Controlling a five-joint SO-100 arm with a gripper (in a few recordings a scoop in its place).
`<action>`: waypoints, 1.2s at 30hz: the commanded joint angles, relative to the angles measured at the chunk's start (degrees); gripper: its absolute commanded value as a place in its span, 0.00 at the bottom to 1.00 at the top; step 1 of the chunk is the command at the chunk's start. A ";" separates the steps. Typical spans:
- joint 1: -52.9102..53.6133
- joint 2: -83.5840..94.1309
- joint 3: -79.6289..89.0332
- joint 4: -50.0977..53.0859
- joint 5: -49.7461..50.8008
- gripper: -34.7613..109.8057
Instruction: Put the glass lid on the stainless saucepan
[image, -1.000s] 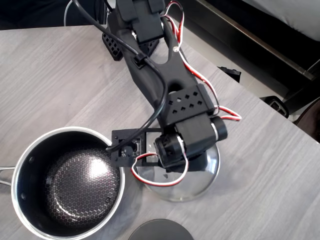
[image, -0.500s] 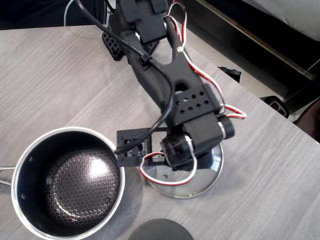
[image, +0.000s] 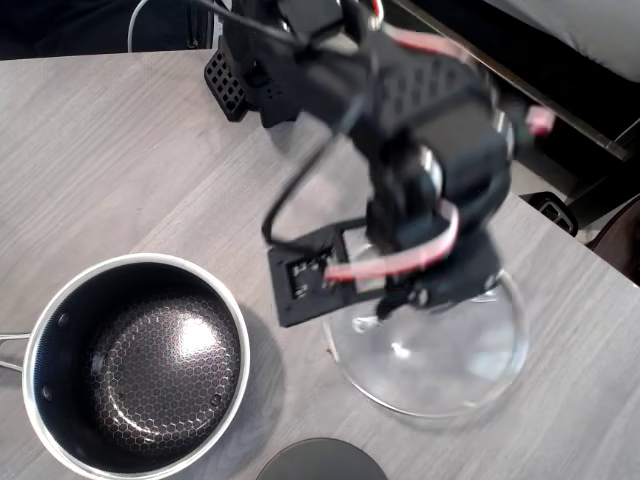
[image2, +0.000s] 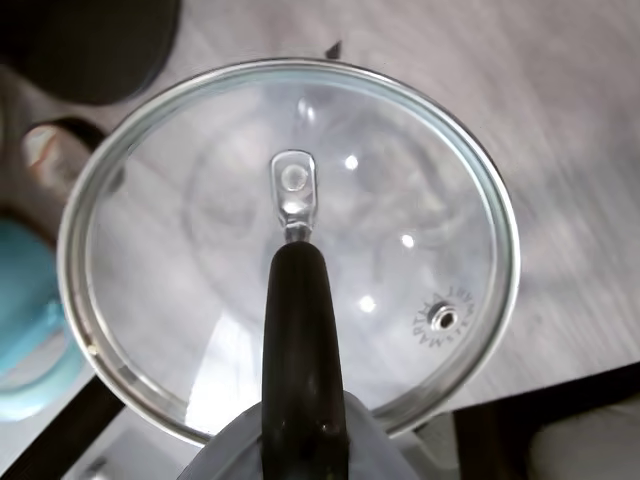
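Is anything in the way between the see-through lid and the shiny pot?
Nothing visible is. The glass lid hangs from the gripper, right of the stainless saucepan in the overhead view, with only bare table between them.

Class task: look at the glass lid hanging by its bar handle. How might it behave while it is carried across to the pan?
The glass lid is probably rigid but breakable, being clear glass in a thin steel rim. Gripped only at its black bar handle, it may tilt or swing. The smooth handle might slip, so the gripper should travel gently toward the stainless saucepan.
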 joint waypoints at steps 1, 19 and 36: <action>1.14 8.79 -8.61 -0.44 -1.32 0.24; 34.10 14.15 -16.17 0.18 -13.01 0.24; 43.24 9.76 -7.29 0.18 -15.73 0.24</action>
